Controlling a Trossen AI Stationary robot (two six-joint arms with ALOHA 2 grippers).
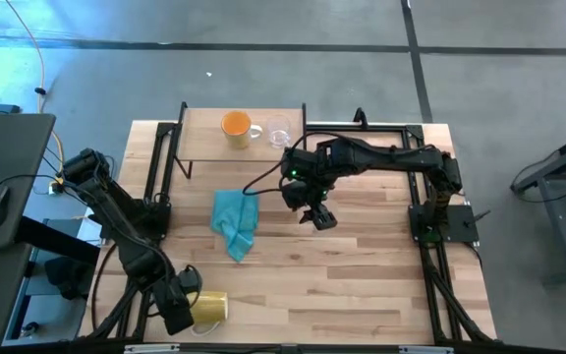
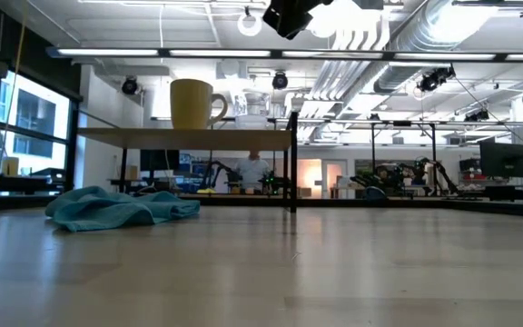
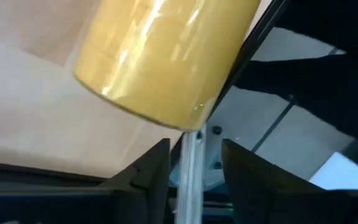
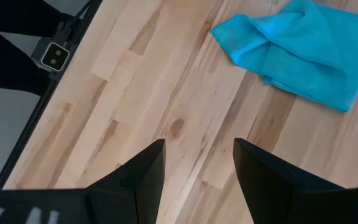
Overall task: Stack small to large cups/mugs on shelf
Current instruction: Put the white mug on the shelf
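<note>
Yellow mug point(image 1: 209, 307) lies on its side at the near left edge of the plank tabletop point(image 1: 362, 285), long axis running across the table; which end is the mouth cannot be told. Left gripper point(image 1: 178, 313) sits just beside it; in the left wrist view the mug point(image 3: 160, 56) is beyond the fingertips point(image 3: 151, 171), which stand apart with nothing between them. Orange mug point(image 1: 236, 126) stands upright on the shelf point(image 1: 199, 133), handle toward the clear glass cup point(image 1: 279, 131) beside it. Right gripper point(image 1: 319, 217) hangs above mid-table, arm reaching in from the right, fingers point(image 4: 145, 168) spread and empty. Teal cloth point(image 1: 235, 221) lies crumpled nearby.
</note>
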